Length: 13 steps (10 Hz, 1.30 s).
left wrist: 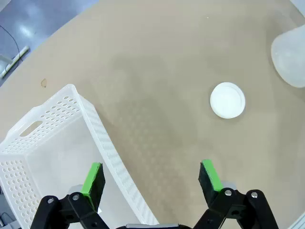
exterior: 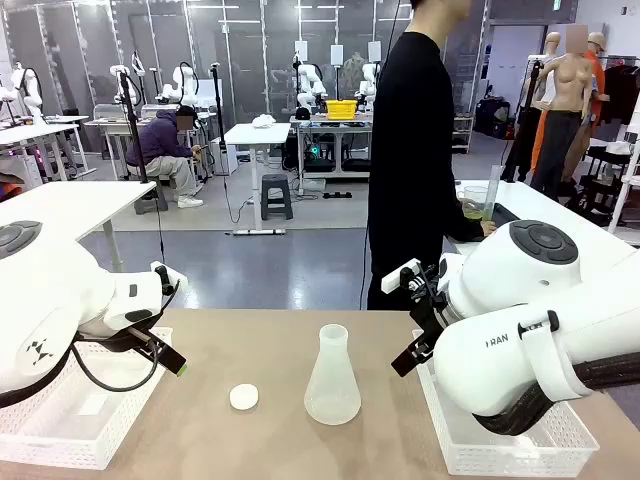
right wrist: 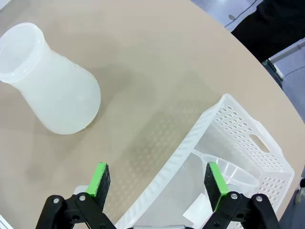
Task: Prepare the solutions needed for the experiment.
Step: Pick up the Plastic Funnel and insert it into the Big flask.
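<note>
Front view has the person point(exterior: 415, 150) in black standing at a side table far right, and by their hand is a clear beaker point(exterior: 476, 200) holding the solutions point(exterior: 474, 212), a shallow green layer. On my table the flask point(exterior: 332, 375) stands upright in the middle, with a white cap point(exterior: 243, 397) just to its left. My left gripper point(left wrist: 150, 168) is spread wide over the left basket point(left wrist: 47, 143) rim. My right gripper point(right wrist: 156, 168) is spread wide over the right basket point(right wrist: 248, 138) edge. Nothing is held.

Cap point(exterior: 243, 397) lies left of flask point(exterior: 332, 385), between left basket point(exterior: 60, 447) and right basket point(exterior: 512, 458).
</note>
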Each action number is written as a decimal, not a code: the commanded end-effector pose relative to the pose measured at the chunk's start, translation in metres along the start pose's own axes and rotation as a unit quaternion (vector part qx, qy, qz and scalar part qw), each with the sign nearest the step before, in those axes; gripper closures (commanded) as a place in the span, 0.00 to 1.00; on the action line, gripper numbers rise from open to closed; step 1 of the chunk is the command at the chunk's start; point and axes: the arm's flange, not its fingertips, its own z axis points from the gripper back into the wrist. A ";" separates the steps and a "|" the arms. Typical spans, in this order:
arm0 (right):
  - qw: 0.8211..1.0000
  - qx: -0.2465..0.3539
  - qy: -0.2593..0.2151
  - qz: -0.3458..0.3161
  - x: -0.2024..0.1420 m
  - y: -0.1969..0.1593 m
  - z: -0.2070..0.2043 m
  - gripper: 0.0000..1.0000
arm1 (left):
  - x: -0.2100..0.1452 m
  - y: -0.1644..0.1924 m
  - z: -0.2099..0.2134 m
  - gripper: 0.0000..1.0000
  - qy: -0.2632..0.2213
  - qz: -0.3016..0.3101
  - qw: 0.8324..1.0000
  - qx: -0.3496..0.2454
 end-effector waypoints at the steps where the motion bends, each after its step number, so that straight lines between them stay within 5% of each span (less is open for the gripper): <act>1: 1.000 0.000 0.000 0.000 0.000 0.000 0.000 0.00 | 0.000 0.000 0.000 0.00 0.000 0.000 1.000 0.000; 13: 1.000 0.000 0.000 0.000 0.000 0.000 0.000 0.00 | 0.000 0.000 0.000 0.00 0.000 0.000 1.000 0.000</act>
